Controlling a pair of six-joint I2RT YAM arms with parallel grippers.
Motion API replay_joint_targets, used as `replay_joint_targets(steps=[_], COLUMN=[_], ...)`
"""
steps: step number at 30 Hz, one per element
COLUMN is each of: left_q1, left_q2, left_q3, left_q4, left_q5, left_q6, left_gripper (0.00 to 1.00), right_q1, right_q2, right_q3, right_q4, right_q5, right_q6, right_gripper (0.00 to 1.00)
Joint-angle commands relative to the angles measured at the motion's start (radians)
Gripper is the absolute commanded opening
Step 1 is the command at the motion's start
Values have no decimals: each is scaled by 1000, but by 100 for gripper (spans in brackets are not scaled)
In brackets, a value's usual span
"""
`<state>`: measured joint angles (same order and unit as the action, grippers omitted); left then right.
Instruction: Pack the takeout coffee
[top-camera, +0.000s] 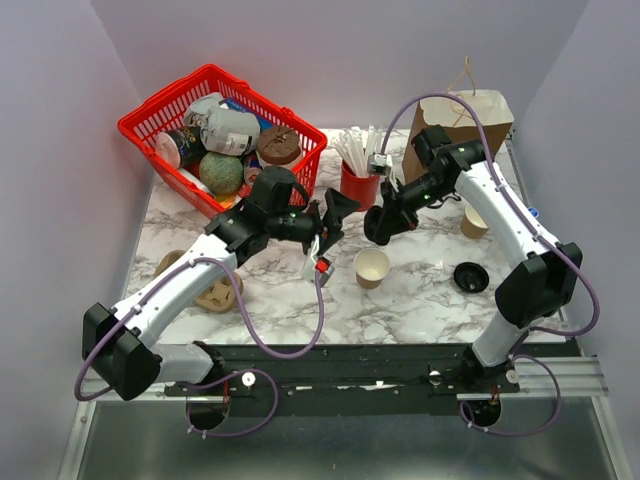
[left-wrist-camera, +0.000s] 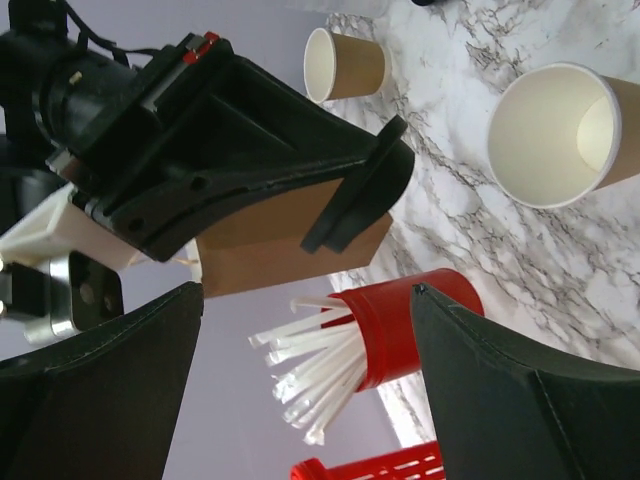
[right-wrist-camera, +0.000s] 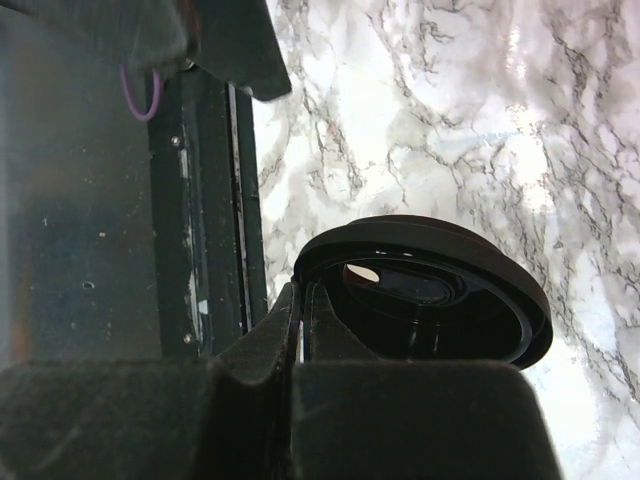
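Observation:
No lidded cup shows, as the takeout coffee's cups and lids are still apart. My right gripper (top-camera: 378, 228) (right-wrist-camera: 300, 295) hangs above mid-table, shut on the rim of a black plastic lid (right-wrist-camera: 430, 290). Just left of it my left gripper (top-camera: 335, 225) (left-wrist-camera: 305, 300) stands open with nothing between its fingers, facing the red straw cup (top-camera: 360, 184) (left-wrist-camera: 405, 330). A lidless tan paper cup (top-camera: 372, 267) (left-wrist-camera: 560, 135) stands on the marble below both grippers. A second lidless cup (top-camera: 474, 222) (left-wrist-camera: 345, 65) is by the right arm. Another black lid (top-camera: 470, 277) lies loose on the table.
A brown paper bag (top-camera: 460, 125) (left-wrist-camera: 290, 245) stands at the back right behind the right arm. A red basket (top-camera: 150, 125) (left-wrist-camera: 370, 465) full of items fills the back left. A tan cup carrier lies under the left arm. Walls close in on both sides.

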<state>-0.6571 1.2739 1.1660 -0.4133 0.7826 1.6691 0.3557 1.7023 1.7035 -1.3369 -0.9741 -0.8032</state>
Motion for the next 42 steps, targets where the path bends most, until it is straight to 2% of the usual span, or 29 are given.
replay_joint_targets(steps=[1,4,7,13,18,28,37,38,40,41,42], left_q1=[-30,-44,-52,-68,-78,-95,-113,-114,-116,-116,-116], left_q2=[39,76,107,146,173,199,211,212,211,212,211], left_q3=[47,93,118,141,153,150,158,159,159,158,156], left_q4=[-53,-126,-171,-203,-248,-226,-231,-232,-232,-231,-223], left_q5=[50,6,-31,-78,-111,-158,-189,-189,-190,-190,-192], left_q6=[182,253,288,333,366,408,437,434,414,402,382], left_gripper=[86,77,72,65,63,54,31,26,19,12,11], right_q1=[28,42,48,65,80,101,103,101,103,103,103], right_q2=[23,23,23,25,23,19,28,30,30,30,26], right_q3=[28,36,35,38,35,27,36,39,60,74,90], right_q4=[-188,-188,-188,-188,-188,-188,-188,-188,-188,-188,-188], right_q5=[-31,-25,-20,-5,6,29,37,47,66,78,109], right_q6=[9,16,21,32,36,39,53,55,64,65,70], right_gripper=[3,3,3,3,3,2,2,2,13,17,25])
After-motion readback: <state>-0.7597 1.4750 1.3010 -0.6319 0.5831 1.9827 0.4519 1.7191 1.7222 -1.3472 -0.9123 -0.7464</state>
